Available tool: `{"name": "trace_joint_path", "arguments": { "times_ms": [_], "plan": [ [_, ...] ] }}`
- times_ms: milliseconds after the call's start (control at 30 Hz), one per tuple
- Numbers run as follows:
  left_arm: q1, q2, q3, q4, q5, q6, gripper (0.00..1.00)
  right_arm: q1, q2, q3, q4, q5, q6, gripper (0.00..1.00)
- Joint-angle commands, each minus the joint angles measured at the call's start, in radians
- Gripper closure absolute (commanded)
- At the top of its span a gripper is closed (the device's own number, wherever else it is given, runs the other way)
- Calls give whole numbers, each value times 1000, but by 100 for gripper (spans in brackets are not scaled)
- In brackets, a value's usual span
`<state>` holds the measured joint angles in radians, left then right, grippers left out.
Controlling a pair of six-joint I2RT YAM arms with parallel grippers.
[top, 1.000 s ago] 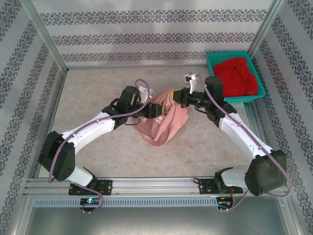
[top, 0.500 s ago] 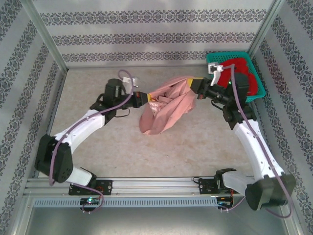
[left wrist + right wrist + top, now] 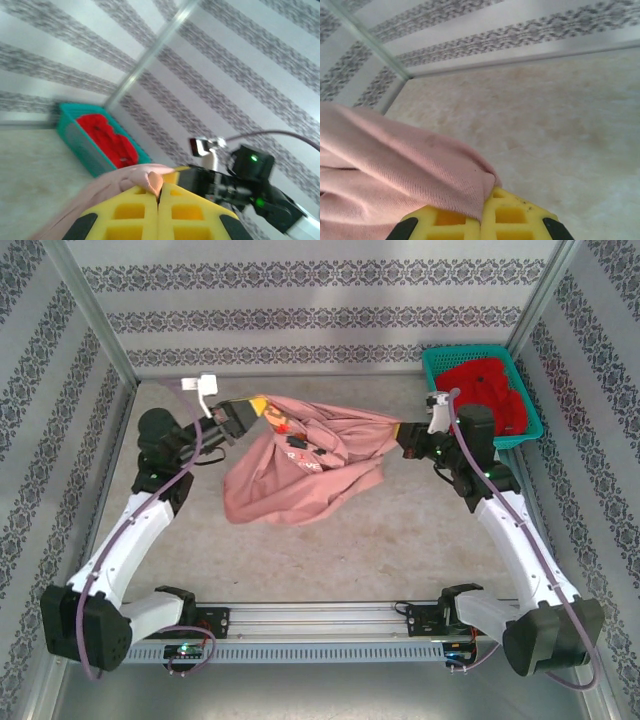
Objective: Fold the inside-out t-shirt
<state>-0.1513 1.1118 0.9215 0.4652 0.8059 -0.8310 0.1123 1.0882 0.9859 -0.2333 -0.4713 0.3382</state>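
Beige mottled tabletop [image 3: 300,560] sits inside walls [image 3: 320,300] papered in grey patterned stripes, with a teal basket [image 3: 433,368] of red cloth [image 3: 485,395] in the far right corner. Both arms reach forward and spread apart, the left gripper [image 3: 252,410] far left and the right gripper [image 3: 403,433] beside the basket. Each has its yellow jaws clamped on an edge of the inside-out t-shirt [image 3: 300,475], which hangs stretched between them and sags over the table's middle.
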Motion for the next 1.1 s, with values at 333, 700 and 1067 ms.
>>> {"name": "trace_joint_path", "arguments": {
  "times_ms": [333,700,1067],
  "plan": [
    [-53,34,-119,-605,-507,408,100,-5,18,-113,164,-163,54,100],
    [-318,137,-85,-579,-694,600,44,82,71,-49,129,-247,-15,100],
    [-501,423,75,-485,-655,965,49,80,95,-23,112,-256,-27,100]
  ]
}}
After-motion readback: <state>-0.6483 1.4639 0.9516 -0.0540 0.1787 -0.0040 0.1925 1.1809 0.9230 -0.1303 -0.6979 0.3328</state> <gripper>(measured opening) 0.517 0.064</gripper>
